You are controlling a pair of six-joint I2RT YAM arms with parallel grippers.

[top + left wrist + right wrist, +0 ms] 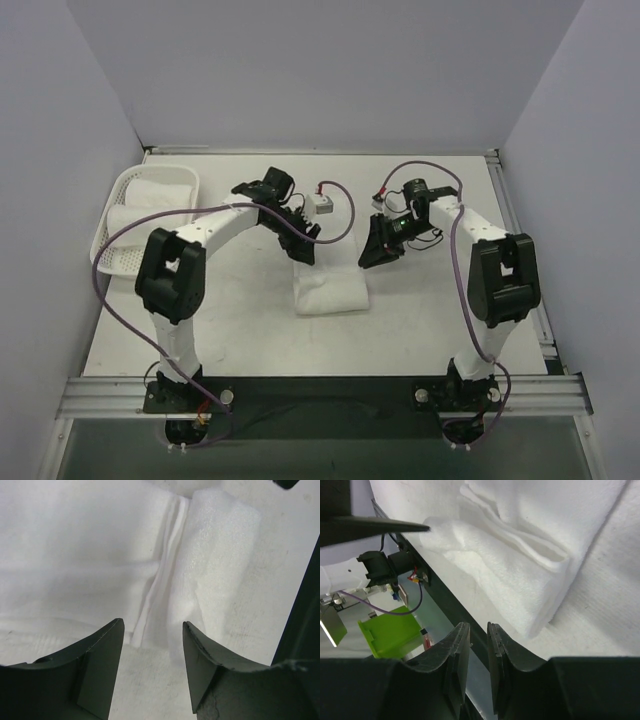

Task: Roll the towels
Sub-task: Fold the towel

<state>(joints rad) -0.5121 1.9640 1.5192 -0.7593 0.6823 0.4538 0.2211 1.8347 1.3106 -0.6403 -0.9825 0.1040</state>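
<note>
One white towel (328,285) lies partly rolled in the middle of the table. My left gripper (300,245) hovers over its left edge. In the left wrist view this gripper (153,624) is open with nothing between its fingers, just above the flat layers of the towel (90,555) and its rolled edge (220,545). My right gripper (378,250) hangs to the right of the towel. In the right wrist view its jaws (478,626) stand a narrow gap apart and empty, beside the thick fold of the towel (520,580). More rolled towels (150,205) lie in the basket.
A white lattice basket (108,250) stands at the left edge of the table. A small grey box (322,205) with a cable sits on my left gripper. The metal rail (320,395) runs along the near edge by the arm bases.
</note>
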